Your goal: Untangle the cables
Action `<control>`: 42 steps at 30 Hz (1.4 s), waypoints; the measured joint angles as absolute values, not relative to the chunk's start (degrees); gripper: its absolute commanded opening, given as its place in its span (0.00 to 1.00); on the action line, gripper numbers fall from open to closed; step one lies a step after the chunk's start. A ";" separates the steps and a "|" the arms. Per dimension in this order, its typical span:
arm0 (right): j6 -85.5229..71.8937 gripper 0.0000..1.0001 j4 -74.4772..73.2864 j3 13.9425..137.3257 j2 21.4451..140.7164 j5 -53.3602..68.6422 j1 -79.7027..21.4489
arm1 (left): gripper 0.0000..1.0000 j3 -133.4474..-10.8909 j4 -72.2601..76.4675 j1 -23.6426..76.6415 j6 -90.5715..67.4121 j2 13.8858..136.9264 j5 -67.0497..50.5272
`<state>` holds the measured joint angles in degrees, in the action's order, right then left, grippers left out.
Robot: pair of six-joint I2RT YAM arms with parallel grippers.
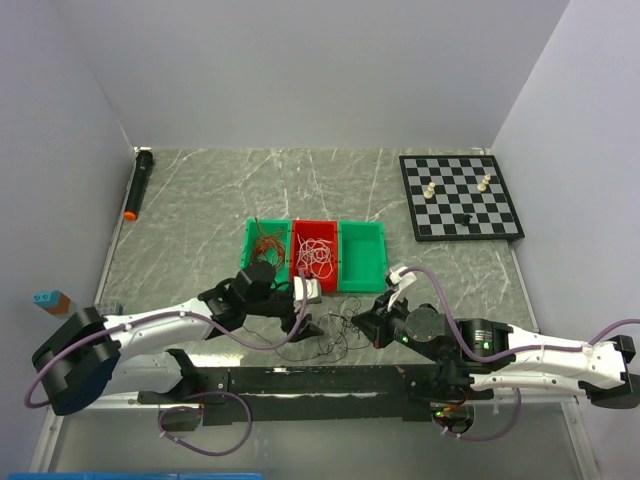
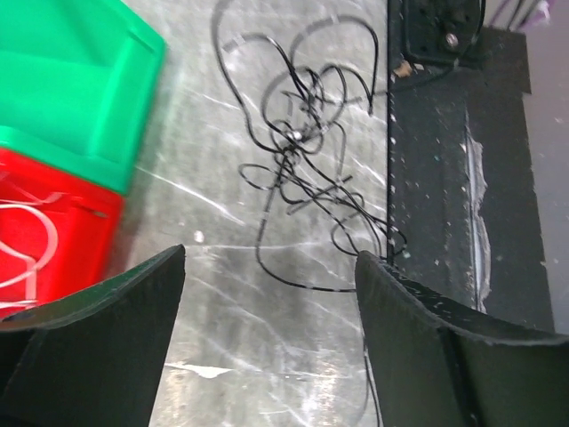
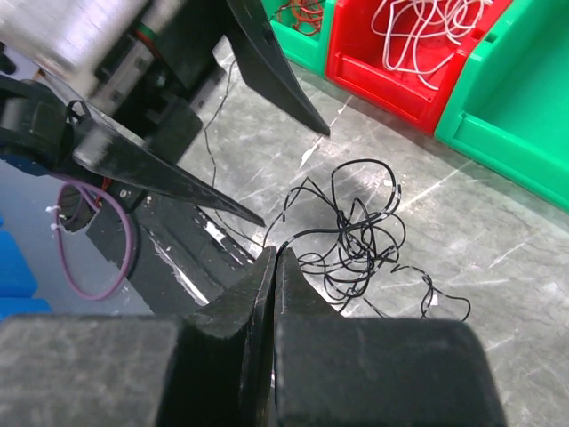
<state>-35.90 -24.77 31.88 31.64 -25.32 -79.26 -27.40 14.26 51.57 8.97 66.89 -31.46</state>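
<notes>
The black cables (image 1: 335,335) lie as a loose tangle on the marble table, in front of the bins and between my two grippers. My left gripper (image 2: 271,256) hovers wide open over bare table, with the black tangle (image 2: 307,151) just past its fingertips and nothing between them. My right gripper (image 3: 276,251) is shut, and a black strand from the tangle (image 3: 356,236) runs out of its tips. White cables (image 3: 418,36) lie in the red bin (image 1: 315,252). Red-brown cables (image 1: 265,240) lie in the left green bin (image 1: 249,252).
An empty green bin (image 1: 362,256) stands right of the red one. A chessboard (image 1: 460,195) with a few pieces sits at the back right. A black torch (image 1: 138,185) lies along the left wall. The black base rail (image 1: 330,380) borders the tangle on the near side.
</notes>
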 measured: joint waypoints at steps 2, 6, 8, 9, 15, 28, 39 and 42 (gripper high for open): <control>-35.70 0.00 -24.43 31.88 31.59 -25.12 -79.26 | 0.77 -27.40 14.35 52.01 8.93 68.27 -32.21; -35.29 0.00 -23.53 31.88 31.38 -24.51 -79.26 | 0.67 -27.33 14.87 53.06 9.80 70.46 -32.62; -34.98 0.00 -23.27 31.88 31.24 -24.23 -79.26 | 0.67 -27.24 15.99 53.34 9.98 71.29 -32.40; -34.81 0.00 -23.09 31.88 31.18 -24.08 -79.26 | 0.66 -27.18 16.71 53.41 10.02 71.61 -32.05; -34.06 0.00 -22.39 31.88 30.94 -23.38 -79.26 | 0.52 -27.07 21.19 53.67 10.02 72.86 -29.91; -35.57 0.00 -24.47 31.88 27.88 -27.79 -79.29 | 0.01 -27.20 9.56 54.92 21.61 66.08 -31.07; -62.52 0.00 -51.05 36.62 40.42 -44.16 -79.24 | 0.01 -55.05 -24.58 50.24 35.68 54.70 -31.79; -72.99 0.00 -60.34 38.98 44.38 -47.62 -79.24 | 0.01 -61.93 -32.82 49.87 39.11 50.96 -31.77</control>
